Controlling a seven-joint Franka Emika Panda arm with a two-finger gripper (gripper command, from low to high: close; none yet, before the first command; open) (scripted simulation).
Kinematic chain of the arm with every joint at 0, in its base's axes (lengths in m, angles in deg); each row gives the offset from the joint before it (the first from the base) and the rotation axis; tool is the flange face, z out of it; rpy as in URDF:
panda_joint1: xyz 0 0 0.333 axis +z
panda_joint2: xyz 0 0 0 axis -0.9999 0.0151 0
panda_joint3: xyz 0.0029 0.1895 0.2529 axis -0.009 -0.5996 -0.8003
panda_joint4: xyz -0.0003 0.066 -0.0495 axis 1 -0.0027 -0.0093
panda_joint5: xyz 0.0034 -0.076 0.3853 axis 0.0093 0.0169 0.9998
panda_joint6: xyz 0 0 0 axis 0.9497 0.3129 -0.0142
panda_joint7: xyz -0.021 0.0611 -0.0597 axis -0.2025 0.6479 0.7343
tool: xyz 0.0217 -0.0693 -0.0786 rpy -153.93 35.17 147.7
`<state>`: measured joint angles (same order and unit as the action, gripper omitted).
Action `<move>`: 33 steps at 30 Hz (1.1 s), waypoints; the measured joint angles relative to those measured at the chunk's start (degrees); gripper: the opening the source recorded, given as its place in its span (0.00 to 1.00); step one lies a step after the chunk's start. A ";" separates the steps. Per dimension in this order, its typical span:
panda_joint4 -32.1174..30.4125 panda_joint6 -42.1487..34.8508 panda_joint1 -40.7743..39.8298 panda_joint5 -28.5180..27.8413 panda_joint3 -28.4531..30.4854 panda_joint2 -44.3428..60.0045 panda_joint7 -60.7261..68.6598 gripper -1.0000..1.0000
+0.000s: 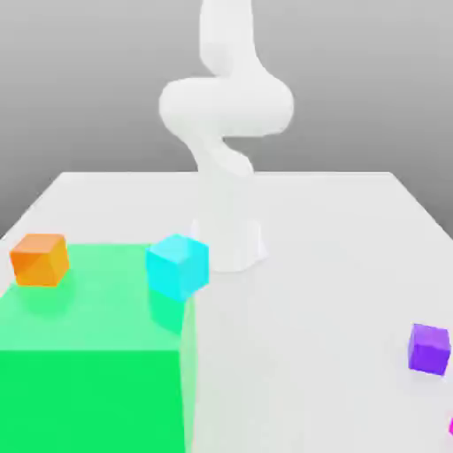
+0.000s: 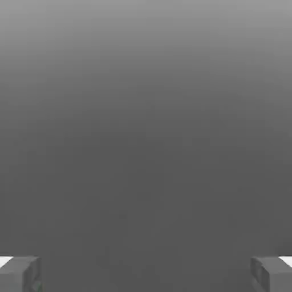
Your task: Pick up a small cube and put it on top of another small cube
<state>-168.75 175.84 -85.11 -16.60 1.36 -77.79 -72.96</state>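
Two small cubes rest on a big green block and a third on the white table (image 1: 318, 265). An orange cube (image 1: 40, 259) sits at the exterior view's left, on the green block (image 1: 88, 372). A cyan cube (image 1: 178, 266) stands at that block's far right corner, just in front of the arm's base (image 1: 228, 243). A purple cube (image 1: 429, 349) lies at the exterior view's right. The white arm (image 1: 226, 106) rises from its base and leaves the picture at the top. In the hand view my gripper (image 2: 146, 275) is open, its grey fingertips (image 2: 20, 274) far apart with nothing between them, facing a plain grey background.
A sliver of a magenta object (image 1: 450, 427) shows at the exterior view's lower right edge. The big green block covers the table's near left part. Bare white table lies between the cyan and purple cubes.
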 joint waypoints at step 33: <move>-10.08 31.70 34.54 -9.40 -5.35 63.70 18.77 0.00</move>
<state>-178.83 207.54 -50.57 -26.00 -4.00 -14.09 -54.19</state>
